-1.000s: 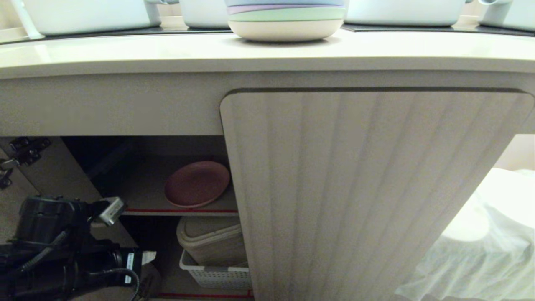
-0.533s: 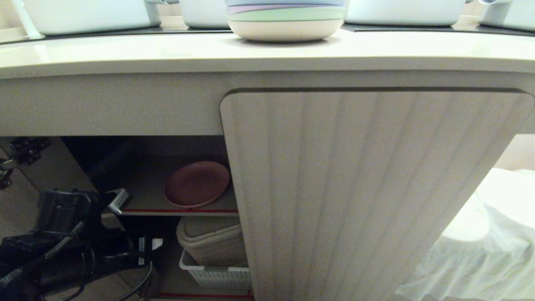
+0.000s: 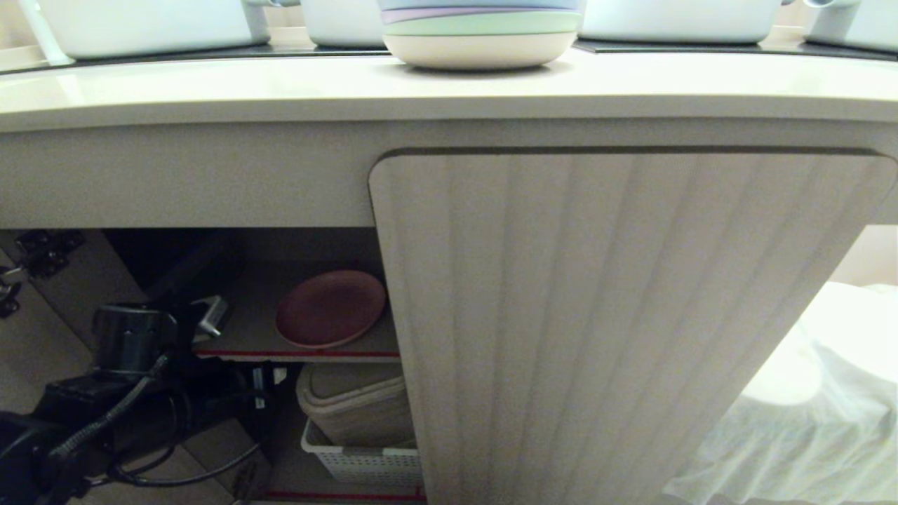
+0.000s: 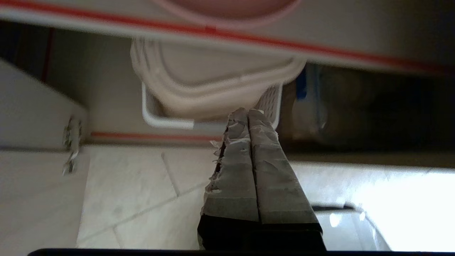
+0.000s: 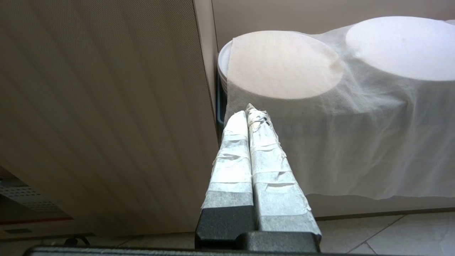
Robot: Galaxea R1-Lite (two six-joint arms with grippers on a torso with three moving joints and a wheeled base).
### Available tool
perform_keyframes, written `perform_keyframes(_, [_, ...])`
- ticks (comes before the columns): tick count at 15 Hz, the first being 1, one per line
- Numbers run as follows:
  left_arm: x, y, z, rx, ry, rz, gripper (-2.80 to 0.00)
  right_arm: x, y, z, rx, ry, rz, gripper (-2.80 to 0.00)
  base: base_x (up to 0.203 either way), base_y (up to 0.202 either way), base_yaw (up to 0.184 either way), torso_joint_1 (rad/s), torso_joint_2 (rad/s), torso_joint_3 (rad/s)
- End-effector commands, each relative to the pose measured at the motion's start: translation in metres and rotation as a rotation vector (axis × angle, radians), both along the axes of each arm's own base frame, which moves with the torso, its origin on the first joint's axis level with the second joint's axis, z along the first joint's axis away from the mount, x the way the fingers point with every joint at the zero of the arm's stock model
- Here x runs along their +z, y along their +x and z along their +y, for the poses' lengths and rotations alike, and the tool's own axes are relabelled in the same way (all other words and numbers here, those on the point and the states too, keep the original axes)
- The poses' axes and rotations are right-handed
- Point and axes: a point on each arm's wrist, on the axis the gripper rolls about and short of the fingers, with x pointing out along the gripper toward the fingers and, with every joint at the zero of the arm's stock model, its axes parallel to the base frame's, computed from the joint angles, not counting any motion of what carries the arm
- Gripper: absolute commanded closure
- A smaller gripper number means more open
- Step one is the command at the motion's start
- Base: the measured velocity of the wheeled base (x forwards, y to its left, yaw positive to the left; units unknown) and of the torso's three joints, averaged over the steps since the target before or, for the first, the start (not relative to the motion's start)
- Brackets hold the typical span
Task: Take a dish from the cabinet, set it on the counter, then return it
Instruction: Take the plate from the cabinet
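We see the pink plate [image 3: 330, 308] lying flat on the upper grey shelf [image 3: 245, 330] of the cabinet [image 3: 603, 315], just behind the shelf's red front edge and close beside the closed fluted door on the right. The left-hand door is swung open, with its black hinge [image 3: 42, 254] showing at the far left.

Our left gripper [image 4: 247, 113] hangs low in front of the open compartment, left of the plate and apart from it; its taped fingers [image 4: 231, 170] are pressed together with nothing between them. From the left wrist view its tips point toward a white slotted basket [image 4: 167, 122] on the lower shelf, which holds a pale lidded container [image 4: 213, 81]; the red-edged upper shelf and the rim of the plate run above that. In the head view the left arm's dark body and cables fill the lower left corner.

Our right gripper [image 5: 250, 111] shows only in its own wrist view, fingers closed on nothing, hanging beside the fluted door and facing a white cloth [image 5: 355, 142] draped over two round shapes.

On the cream counter [image 3: 280, 88] above the cabinet stands a stack of pastel plates [image 3: 480, 31] on a white bowl, with pale pots [image 3: 147, 24] behind it on the black cooktop panels [image 3: 210, 52].
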Motion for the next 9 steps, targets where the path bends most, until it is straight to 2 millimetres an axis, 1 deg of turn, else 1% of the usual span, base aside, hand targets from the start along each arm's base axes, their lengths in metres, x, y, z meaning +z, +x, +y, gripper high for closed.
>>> perform_keyframes(1, [-0.002, 0.007, 0.000, 0.008, -0.005, -0.002, 0.00, 0.000, 0.000, 0.000, 0.000, 0.001, -0.001, 0.00, 0.000, 0.000, 0.000, 0.000, 0.00, 0.000])
perform_keyframes(3, [0.000, 0.014, 0.004, 0.028, -0.006, -0.011, 0.00, 0.000, 0.000, 0.000, 0.000, 0.001, -0.001, 0.00, 0.000, 0.000, 0.000, 0.000, 0.00, 0.000])
perform_keyframes(6, [-0.002, 0.024, 0.006, 0.043, -0.004, 0.000, 0.00, 0.000, 0.000, 0.000, 0.000, 0.001, -0.001, 0.00, 0.000, 0.000, 0.000, 0.000, 0.00, 0.000])
perform_keyframes(9, [-0.002, 0.031, 0.007, 0.050, 0.000, 0.042, 0.00, 0.000, 0.000, 0.000, 0.000, 0.001, 0.000, 0.00, 0.000, 0.000, 0.000, 0.000, 0.00, 0.000])
